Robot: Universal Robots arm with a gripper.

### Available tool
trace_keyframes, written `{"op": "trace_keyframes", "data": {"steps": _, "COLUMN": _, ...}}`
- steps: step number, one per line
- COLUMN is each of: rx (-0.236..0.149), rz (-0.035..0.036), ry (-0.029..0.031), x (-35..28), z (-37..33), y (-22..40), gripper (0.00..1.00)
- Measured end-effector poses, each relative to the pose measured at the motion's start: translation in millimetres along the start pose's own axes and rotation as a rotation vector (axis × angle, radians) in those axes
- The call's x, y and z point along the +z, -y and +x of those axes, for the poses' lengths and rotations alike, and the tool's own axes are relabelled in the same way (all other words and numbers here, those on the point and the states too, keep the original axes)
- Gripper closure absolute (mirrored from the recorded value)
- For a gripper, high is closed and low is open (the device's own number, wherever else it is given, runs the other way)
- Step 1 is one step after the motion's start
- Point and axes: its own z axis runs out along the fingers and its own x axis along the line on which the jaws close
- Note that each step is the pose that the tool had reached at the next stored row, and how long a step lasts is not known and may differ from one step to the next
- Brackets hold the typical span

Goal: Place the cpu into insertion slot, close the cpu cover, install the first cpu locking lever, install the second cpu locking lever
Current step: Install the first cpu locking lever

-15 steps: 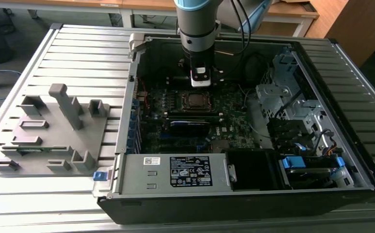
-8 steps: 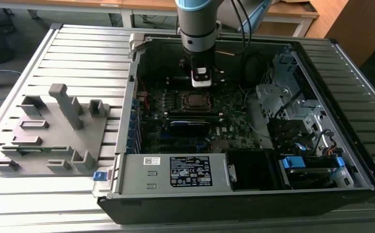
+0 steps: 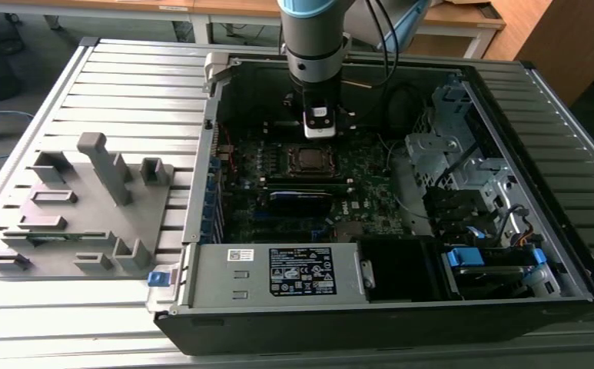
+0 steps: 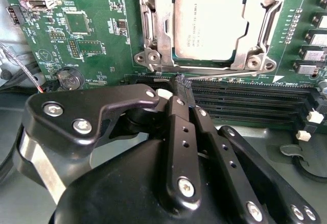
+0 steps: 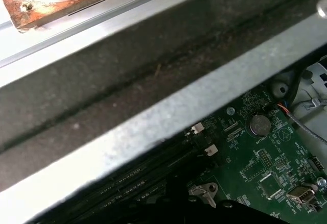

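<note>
Seated cpu (image 4: pixel 207 25), cover (image 4: pixel 153 30) seemingly down — lever step in hand.
The end effector (image 4: pixel 182 83), fingers narrow and empty, sits at a lever (image 4: pixel 230 72) — it likely needs pressing under its catch.

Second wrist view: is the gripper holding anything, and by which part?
Cannot tell. The gripper sits at the end of the thin locking lever, but a grip on it isn't clear. The cpu is seated on the motherboard, not gripped.

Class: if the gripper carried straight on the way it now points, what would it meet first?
Probably the thin locking lever at the tip of the gripper, beside the cpu cover. Past that is the green board by the memory slots. Depth is unclear, so they may be touching.
</note>
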Motion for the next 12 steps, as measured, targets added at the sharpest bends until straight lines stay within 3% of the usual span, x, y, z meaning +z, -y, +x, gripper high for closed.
{"op": "trace_keyframes", "data": {"steps": 12, "rx": 0.0, "rz": 0.0003, "ry": 0.0001, "x": 0.5, "z": 1.2, "y": -2.0, "gripper": 0.89}}
